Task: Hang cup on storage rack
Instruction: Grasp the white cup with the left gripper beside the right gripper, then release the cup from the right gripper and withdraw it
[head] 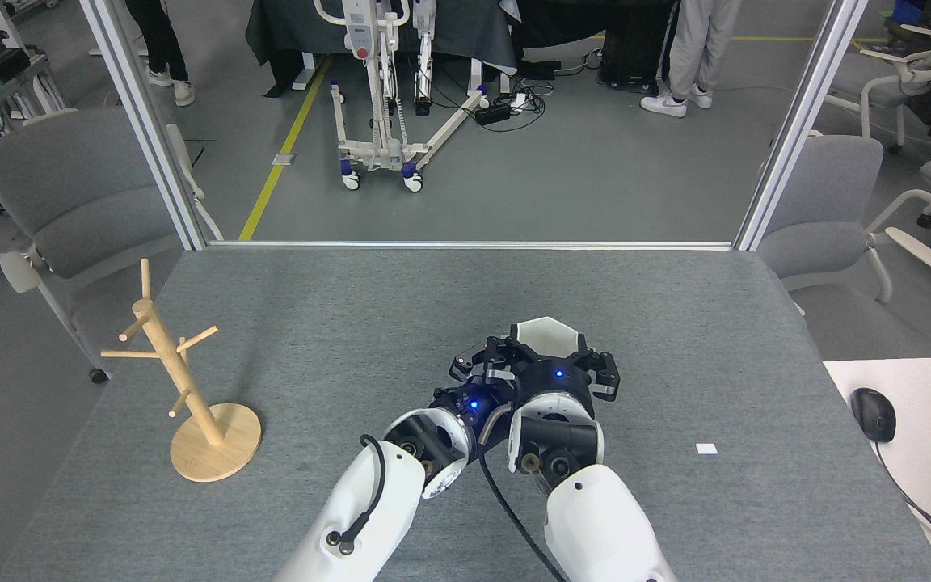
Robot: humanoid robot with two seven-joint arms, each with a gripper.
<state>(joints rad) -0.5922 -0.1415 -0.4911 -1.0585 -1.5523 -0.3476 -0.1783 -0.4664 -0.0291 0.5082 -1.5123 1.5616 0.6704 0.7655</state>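
Cup: white, faceted, hexagon rim, held in the air above mid-table, roughly centre of the grey cloth, at 12 o'clock from both wrists. Only the far rim shows; body and handle hidden behind the grippers. Looks like glazed ceramic, so my guess: stiff, moderate weight, slick sides, chips if knocked on wood. Angled facets give flat spots for pads; the small handle is best left free since a peg must pass through its hole. Wall or rim grip seems the safer hold.

Largest first: table, grey felt-like cover, probably grippy, cup unlikely to slide if set on it. Metal frame posts at the far corners. Beyond, at 12 o'clock, open lab floor with a yellow line, a wheeled white stand, cables, person's legs at 1 o'clock. Grey chairs at 10 and 2 o'clock. White desk with mouse and keyboard at 4 o'clock.

Storage rack: wooden tree, disc base, at 9 o'clock from the cup, well apart, near the left edge, pegs bare.

Right gripper: fingers spread either side of the cup's near wall, close around it; contact not visible, cannot tell if clamped. Left gripper: just beside the cup at its 8 o'clock, dark, seen end-on, state unclear.

Small white scrap at 4 o'clock.
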